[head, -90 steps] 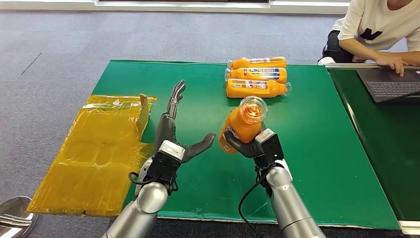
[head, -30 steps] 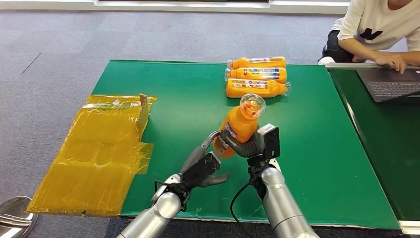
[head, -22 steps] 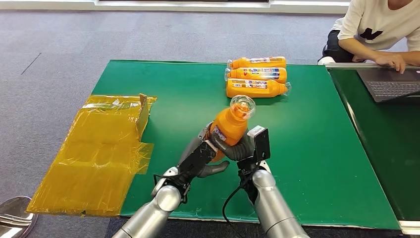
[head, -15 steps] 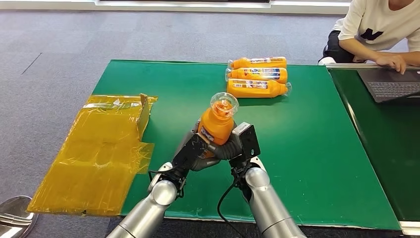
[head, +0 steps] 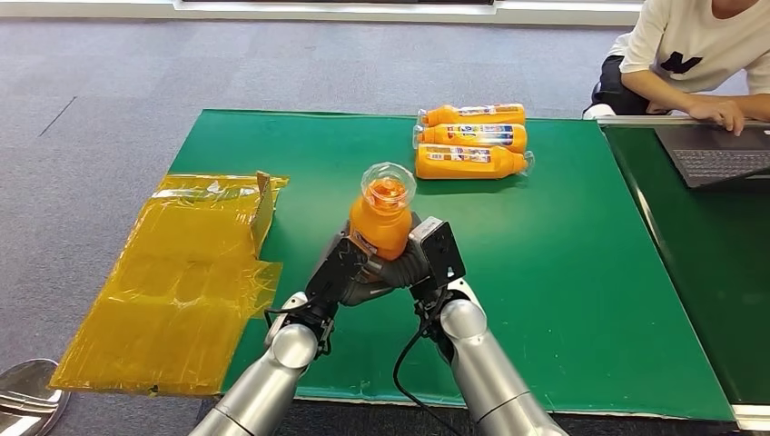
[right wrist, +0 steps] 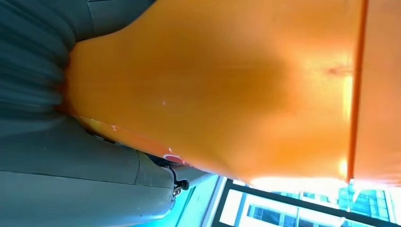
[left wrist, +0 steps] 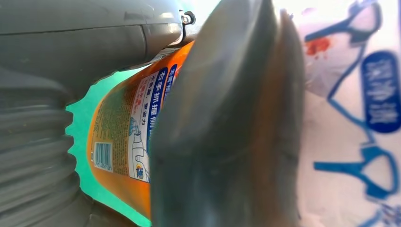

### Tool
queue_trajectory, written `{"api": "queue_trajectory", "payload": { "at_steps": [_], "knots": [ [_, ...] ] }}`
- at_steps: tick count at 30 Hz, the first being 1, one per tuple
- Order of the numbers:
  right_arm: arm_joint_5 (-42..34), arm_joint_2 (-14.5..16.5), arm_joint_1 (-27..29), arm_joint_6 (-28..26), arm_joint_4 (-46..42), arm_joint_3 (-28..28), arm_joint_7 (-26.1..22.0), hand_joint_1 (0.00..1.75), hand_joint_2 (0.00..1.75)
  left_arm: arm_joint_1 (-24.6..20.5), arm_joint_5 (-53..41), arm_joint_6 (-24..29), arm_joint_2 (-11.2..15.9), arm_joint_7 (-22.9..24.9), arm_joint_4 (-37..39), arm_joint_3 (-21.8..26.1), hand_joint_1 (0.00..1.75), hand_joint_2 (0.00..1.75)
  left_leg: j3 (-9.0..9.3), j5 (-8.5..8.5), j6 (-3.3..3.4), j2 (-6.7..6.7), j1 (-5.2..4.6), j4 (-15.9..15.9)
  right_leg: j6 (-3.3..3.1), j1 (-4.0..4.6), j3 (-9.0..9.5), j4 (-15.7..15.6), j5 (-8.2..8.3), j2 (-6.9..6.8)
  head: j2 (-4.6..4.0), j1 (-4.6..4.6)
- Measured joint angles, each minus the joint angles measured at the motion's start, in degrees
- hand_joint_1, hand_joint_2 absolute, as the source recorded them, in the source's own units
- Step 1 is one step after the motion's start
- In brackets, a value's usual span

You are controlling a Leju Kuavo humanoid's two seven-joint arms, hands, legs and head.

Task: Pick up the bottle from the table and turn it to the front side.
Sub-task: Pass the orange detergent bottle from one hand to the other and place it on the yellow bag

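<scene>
On your far left, a crumpled yellow plastic sheet [head: 177,277] lies on the left part of the green table [head: 581,272]. Moving right, the left hand [head: 343,272] is wrapped on the lower body of the orange bottle [head: 381,218], fingers closed against its left side. You can see the bottle upright, slightly tilted, lifted above the table near the front-centre, clear cap end toward the head camera, orange liquid inside. In the left wrist view the bottle's label [left wrist: 142,127] shows a barcode, small blue and red Chinese print and a hand diagram; characters too small to read reliably. A white label with large blue Chinese characters is at that frame's far side, blurred. The right hand [head: 419,263] grips the same bottle from its right side, fingers curled around the base; the right wrist view shows bare orange plastic pressed against the palm. Further back, three more orange bottles [head: 472,138] lie on their sides, side by side, with blue-white labels, unreadable. At far right, a person [head: 699,54] in a white shirt sits at a laptop [head: 713,154].
</scene>
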Motion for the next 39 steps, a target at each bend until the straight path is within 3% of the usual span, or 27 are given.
{"api": "queue_trajectory", "payload": {
  "at_steps": [17, 18, 21, 22, 39],
  "knots": [
    [-8.3, -0.9, -2.8, -1.5, 2.2, 3.9, -0.2, 1.75, 1.75, -4.0, 0.3, -0.3, -1.9, -1.2, 8.8, 2.3, 0.00, 1.75, -0.05, 0.03, 0.01, -0.08, 0.00, 0.0, 0.01, 0.00, 0.01, 0.0, 0.01, -0.08, -0.01, 0.01],
    [-8.4, -1.0, -2.9, -1.5, 2.3, 4.0, -0.2, 1.75, 1.75, -4.2, 0.2, -0.3, -2.1, -1.2, 9.4, 2.3, 0.27, 1.75, -0.05, 0.03, 0.01, -0.09, 0.00, 0.0, 0.01, 0.00, 0.01, 0.0, 0.02, -0.09, -0.01, 0.01],
    [-8.7, -1.4, -3.2, -1.8, 2.6, 4.5, -0.3, 1.75, 1.75, -5.0, -0.2, -0.6, -2.5, -1.3, 10.9, 2.3, 1.58, 1.75, -0.06, 0.03, 0.00, -0.11, 0.00, 0.0, 0.01, 0.00, 0.00, 0.0, 0.02, -0.10, 0.00, 0.01],
    [-8.8, -1.5, -3.3, -2.0, 2.7, 4.6, -0.3, 1.75, 1.75, -5.2, -0.3, -0.7, -2.6, -1.3, 11.4, 2.3, 1.75, 1.75, -0.06, 0.04, 0.00, -0.12, 0.00, 0.0, 0.01, 0.00, 0.01, 0.0, 0.02, -0.11, 0.00, 0.01],
    [-9.5, -2.4, -3.6, -2.6, 3.4, 5.4, -0.8, 1.75, 1.75, -7.2, -3.7, -0.3, -3.4, -2.3, 15.6, 2.3, 1.75, 1.75, -0.09, 0.06, -0.01, -0.18, 0.00, 0.0, 0.01, 0.00, 0.00, 0.0, 0.02, -0.21, 0.00, 0.02]
  ]
}}
